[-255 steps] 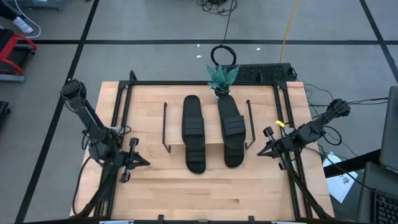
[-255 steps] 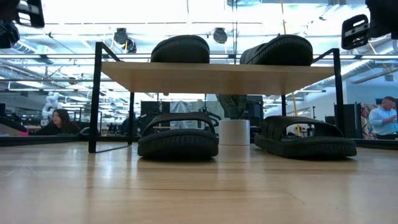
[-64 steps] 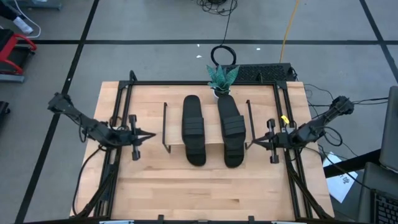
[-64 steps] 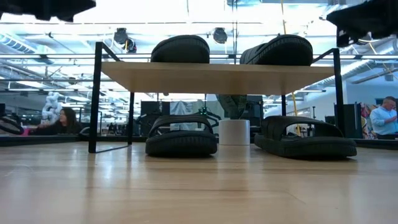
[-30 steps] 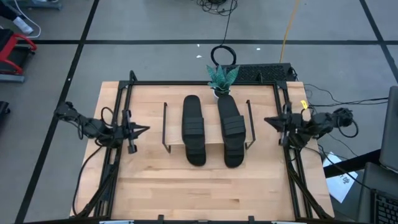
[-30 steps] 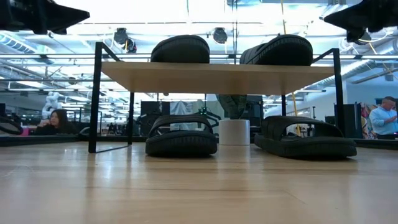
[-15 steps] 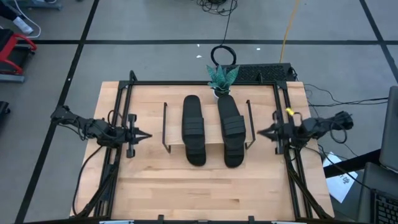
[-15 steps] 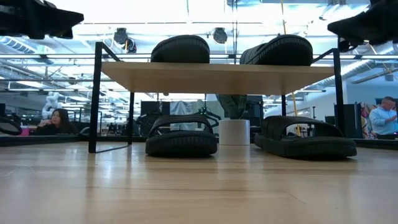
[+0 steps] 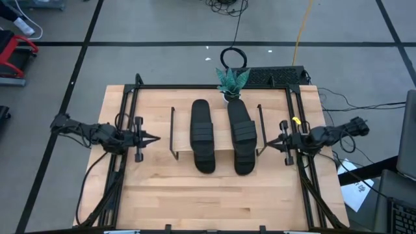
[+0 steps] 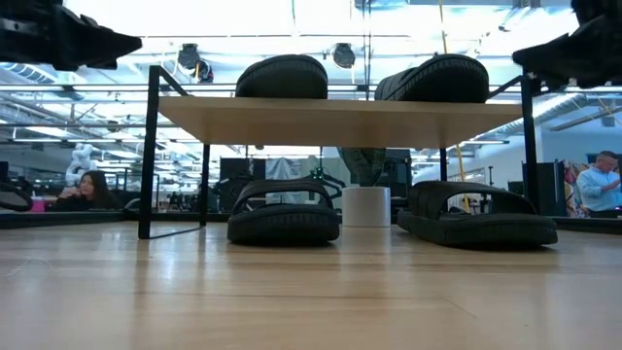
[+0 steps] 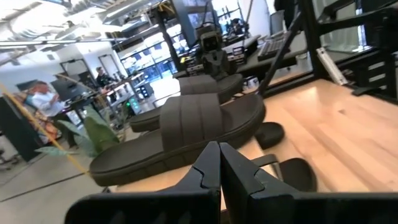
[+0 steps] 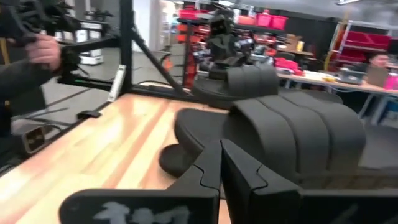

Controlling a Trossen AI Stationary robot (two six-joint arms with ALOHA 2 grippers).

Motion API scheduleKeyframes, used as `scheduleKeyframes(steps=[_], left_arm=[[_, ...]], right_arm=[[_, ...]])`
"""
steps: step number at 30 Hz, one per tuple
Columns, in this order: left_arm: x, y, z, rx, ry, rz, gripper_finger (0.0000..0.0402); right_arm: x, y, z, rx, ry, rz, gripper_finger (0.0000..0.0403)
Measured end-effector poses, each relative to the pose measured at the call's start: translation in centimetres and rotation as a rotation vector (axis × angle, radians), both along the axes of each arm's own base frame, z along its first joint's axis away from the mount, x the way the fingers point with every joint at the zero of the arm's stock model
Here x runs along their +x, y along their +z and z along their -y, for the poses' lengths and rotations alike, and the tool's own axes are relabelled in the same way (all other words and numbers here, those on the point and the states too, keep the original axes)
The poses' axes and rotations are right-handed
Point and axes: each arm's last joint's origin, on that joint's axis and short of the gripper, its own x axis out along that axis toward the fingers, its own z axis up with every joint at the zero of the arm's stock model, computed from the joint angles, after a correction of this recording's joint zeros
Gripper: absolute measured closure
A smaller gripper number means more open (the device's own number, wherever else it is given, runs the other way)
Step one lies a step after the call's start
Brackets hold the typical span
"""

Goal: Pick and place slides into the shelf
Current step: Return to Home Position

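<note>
The left hand (image 9: 153, 139) hovered above the left edge of the wooden desk (image 9: 195, 195), its two fingers pressed together on nothing and pointing inward. The right hand (image 9: 270, 144) hovered above the opposite edge, fingers likewise together and empty, pointing back toward the left hand. Between the two hands, just ahead of each one's fingertips, stood the shelf (image 9: 221, 123), a light wood board on thin black metal side frames. On top of the board lay a black slide (image 9: 202, 133) on the left hand's side and a second slide (image 9: 242, 133) on the right hand's side, parallel and close together. Under the board, resting on the desk, lay a third slide (image 10: 283, 216) and a fourth slide (image 10: 476, 219), well below the level of both hands. Beyond the shelf, at the desk's far edge, stood a small potted plant (image 9: 231, 81) in a white pot. In the room behind, a seated person (image 10: 94, 188) and a standing person (image 10: 595, 185) were visible.
</note>
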Motion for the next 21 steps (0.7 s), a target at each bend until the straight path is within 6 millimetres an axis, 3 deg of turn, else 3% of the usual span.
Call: scheduleKeyframes(steps=[9,21], left_arm=[[0.2,0.1,-0.9,0.016,0.046,0.009,0.0401],[0.3,-0.5,-1.7,-0.028,0.02,-0.051,0.0401]], right_arm=[[0.4,-0.4,0.7,-0.021,-0.098,0.045,0.0403],[0.5,-0.2,0.9,0.038,-0.011,0.061,0.0403]])
